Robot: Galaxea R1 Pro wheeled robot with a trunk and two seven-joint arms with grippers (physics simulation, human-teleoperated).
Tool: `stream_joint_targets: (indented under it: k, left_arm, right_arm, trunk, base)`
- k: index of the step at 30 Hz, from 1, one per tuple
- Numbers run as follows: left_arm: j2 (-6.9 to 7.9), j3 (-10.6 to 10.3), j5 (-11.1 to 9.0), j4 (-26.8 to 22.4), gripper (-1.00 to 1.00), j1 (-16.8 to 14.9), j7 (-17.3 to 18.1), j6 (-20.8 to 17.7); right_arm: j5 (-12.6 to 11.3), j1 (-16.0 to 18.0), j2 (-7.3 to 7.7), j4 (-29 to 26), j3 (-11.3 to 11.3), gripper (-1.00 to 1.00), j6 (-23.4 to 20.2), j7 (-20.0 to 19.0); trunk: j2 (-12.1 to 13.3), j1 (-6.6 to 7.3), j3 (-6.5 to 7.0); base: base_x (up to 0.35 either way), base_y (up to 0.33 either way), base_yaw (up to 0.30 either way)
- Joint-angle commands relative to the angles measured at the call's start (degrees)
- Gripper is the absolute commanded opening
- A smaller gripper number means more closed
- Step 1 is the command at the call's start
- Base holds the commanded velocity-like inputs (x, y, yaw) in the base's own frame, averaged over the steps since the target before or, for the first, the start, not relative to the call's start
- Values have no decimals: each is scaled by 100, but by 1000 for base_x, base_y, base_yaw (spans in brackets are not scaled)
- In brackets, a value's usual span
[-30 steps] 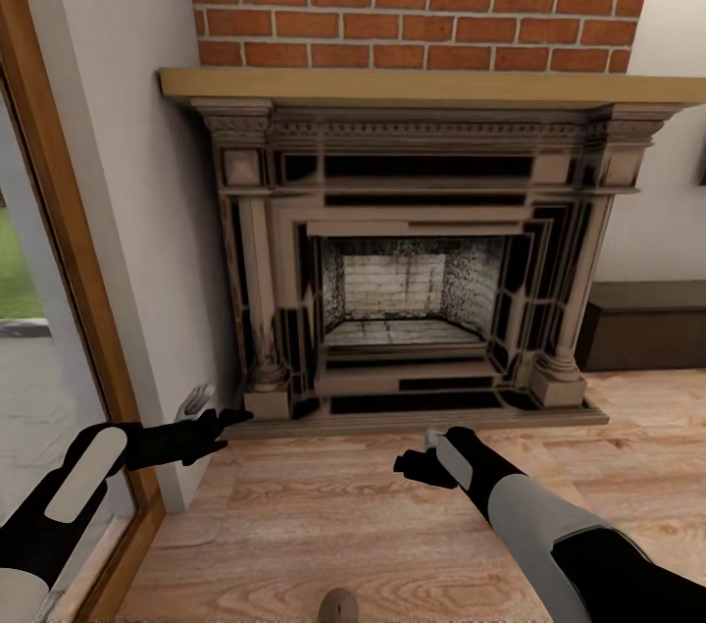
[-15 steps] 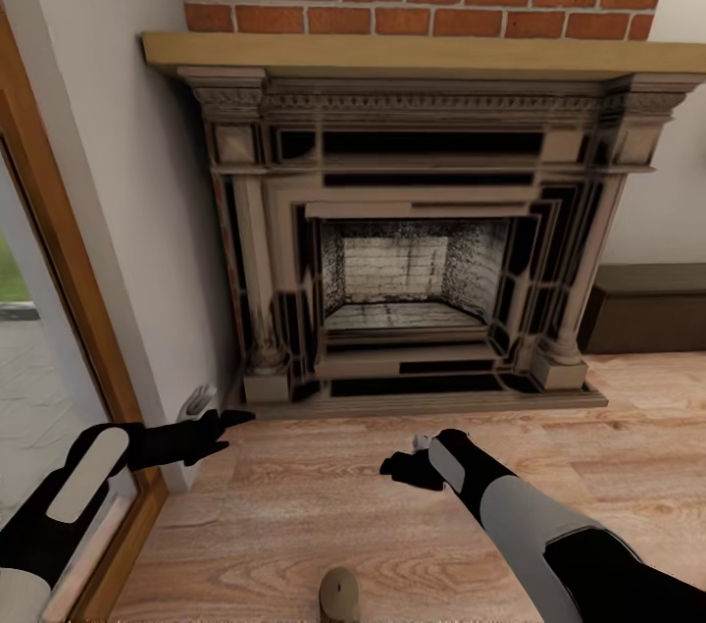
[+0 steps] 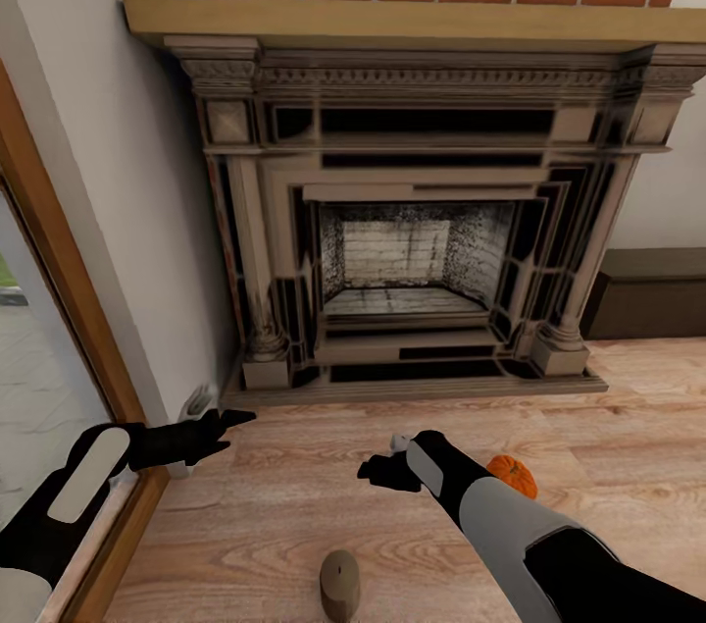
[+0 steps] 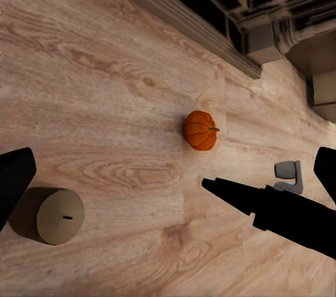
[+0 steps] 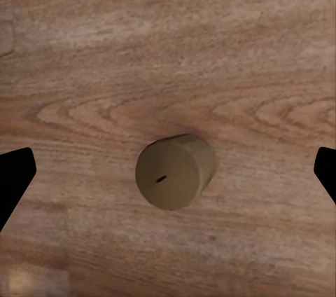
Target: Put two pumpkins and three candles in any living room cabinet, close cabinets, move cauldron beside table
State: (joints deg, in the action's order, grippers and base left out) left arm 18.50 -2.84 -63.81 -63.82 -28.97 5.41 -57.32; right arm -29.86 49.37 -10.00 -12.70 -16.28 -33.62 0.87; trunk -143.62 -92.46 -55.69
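Note:
A tan candle (image 3: 338, 584) stands upright on the wood floor in front of the fireplace; it also shows in the wrist views (image 4: 57, 216) (image 5: 175, 171). A small orange pumpkin (image 3: 513, 474) (image 4: 200, 129) lies on the floor just beyond my right forearm, partly covered by it. My right gripper (image 3: 378, 471) (image 5: 168, 174) hangs open above the floor, looking down on the candle, with nothing between its fingers. My left gripper (image 3: 222, 427) (image 4: 168, 171) is open and empty near the wall corner. A low dark brown cabinet (image 3: 649, 304) sits right of the fireplace, its front shut.
A carved fireplace (image 3: 412, 211) with a wooden mantel (image 3: 412, 23) under red brick stands straight ahead. A white wall corner (image 3: 137, 240) and a wooden door frame (image 3: 59, 280) close off the left. Wood floor (image 3: 255, 525) stretches around the candle.
The head view has tipped down and closed in on the fireplace, bringing the whole candle and the pumpkin into sight. My right gripper has drifted left towards the candle.

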Motion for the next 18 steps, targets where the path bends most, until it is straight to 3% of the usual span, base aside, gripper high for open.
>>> stream_joint_targets:
  k: [1, 4, 5, 9, 18]
  left_arm:
    - [7, -6, 13, 1, 100, -4, 57, -7]
    - [33, -88, -503, -13, 100, -4, 51, -7]
    - [48, -144, -559, -14, 100, -4, 53, -7]
    - [78, -248, -653, -11, 100, -4, 51, -7]
    - [83, -269, -668, -8, 100, -4, 48, -7]
  right_arm:
    - [-9, 3, 0, -5, -15, 100, -26, 9]
    - [-9, 3, 0, -5, -15, 100, -30, 9]
    - [-10, 3, 0, -5, -15, 100, -30, 9]
    - [-11, 3, 0, -5, -21, 100, -30, 9]
    - [-11, 3, 0, -5, -34, 100, -64, 7]
  trunk:
    - [-2, 1, -6]
    - [-2, 1, -6]
    - [-2, 1, -6]
    - [-2, 1, -6]
    - [-2, 1, -6]
  base:
    - [0, 0, 0]
    - [2, 0, 0]
    - [46, 17, 0]
    - [180, 100, 0]
    - [154, 80, 0]
